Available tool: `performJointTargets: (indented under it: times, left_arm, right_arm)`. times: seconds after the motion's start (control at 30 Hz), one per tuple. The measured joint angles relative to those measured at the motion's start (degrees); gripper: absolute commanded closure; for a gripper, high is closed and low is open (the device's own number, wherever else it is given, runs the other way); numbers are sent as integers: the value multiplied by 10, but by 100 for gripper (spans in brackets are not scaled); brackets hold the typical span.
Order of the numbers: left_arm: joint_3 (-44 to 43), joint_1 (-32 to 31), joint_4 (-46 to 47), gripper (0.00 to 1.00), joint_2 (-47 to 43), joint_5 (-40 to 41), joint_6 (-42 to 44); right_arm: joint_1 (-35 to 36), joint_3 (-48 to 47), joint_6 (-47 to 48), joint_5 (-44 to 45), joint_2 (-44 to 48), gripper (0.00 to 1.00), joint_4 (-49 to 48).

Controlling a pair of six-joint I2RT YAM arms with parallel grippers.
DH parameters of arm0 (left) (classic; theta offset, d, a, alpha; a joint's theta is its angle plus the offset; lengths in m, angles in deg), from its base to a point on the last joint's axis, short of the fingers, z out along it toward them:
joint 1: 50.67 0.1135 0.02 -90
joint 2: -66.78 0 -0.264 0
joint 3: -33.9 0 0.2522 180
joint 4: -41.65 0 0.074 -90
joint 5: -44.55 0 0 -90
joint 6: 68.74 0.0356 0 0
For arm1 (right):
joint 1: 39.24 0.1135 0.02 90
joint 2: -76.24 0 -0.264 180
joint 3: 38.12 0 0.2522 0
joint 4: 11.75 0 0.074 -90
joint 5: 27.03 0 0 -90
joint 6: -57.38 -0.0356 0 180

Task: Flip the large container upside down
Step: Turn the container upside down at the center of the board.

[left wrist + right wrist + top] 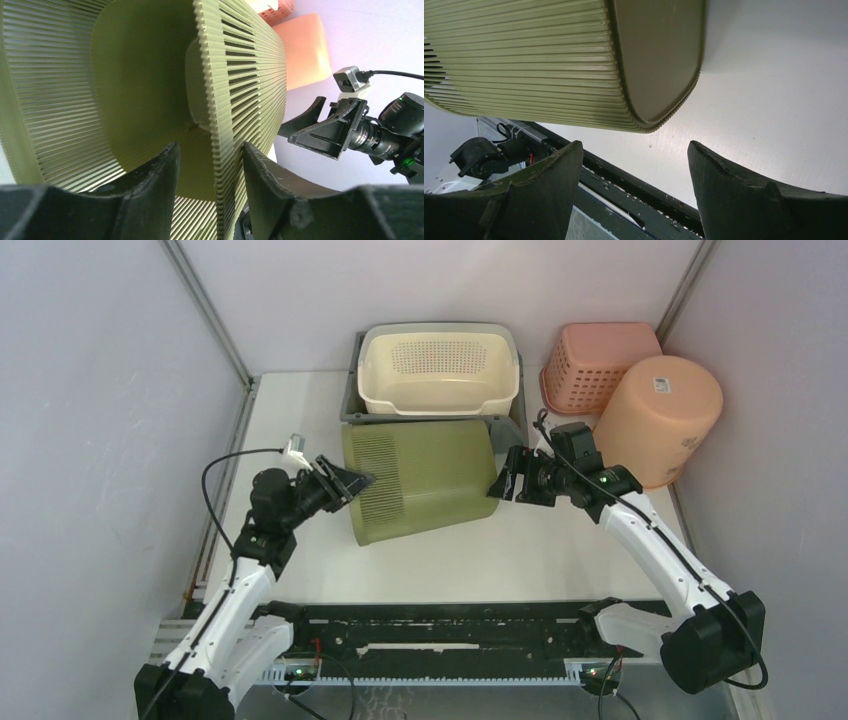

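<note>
The large olive-green ribbed container (425, 480) lies on its side in the middle of the table, mouth to the left and base to the right. My left gripper (355, 483) is open. In the left wrist view its fingers straddle the container's rim wall (225, 100), one inside the mouth and one outside; the inner finger stands clear of the wall. My right gripper (500, 483) is open and empty just off the container's base (659, 55), without touching it. It also shows in the left wrist view (325, 125).
A cream perforated basket (437, 370) sits in a grey tray (352, 390) right behind the container. An upturned pink basket (600, 360) and an orange bucket (660, 415) stand at the back right. A black rail (440, 625) runs along the front edge. Walls close both sides.
</note>
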State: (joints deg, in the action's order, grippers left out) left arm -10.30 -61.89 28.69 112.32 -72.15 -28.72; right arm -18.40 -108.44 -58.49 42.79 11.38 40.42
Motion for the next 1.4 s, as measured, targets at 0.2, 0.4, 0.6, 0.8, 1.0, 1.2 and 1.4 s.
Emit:
performJointTargets:
  times: [0.2,0.4,0.6,0.8,1.0,1.2,1.4]
  left_arm:
    - [0,0,-3,23,14,22,2]
    - [-1,0,-8,3,24,41,4]
    - [-11,0,-31,0,24,59,5]
    - [-34,0,-68,0,24,84,6]
    - [-55,1,-94,0,32,103,9]
    - [-57,1,-104,0,26,102,9]
    - [-20,1,-45,0,16,82,1]
  right_arm:
    - [-2,0,1,0,-7,15,0]
    - [-10,0,5,0,-9,16,0]
    - [-21,0,10,-2,-21,16,-4]
    - [-42,0,9,-13,-35,16,-32]
    - [-64,-6,1,-19,-50,16,-65]
    - [-81,-17,0,-29,-53,16,-78]
    - [-96,-25,0,-49,-59,16,-90]
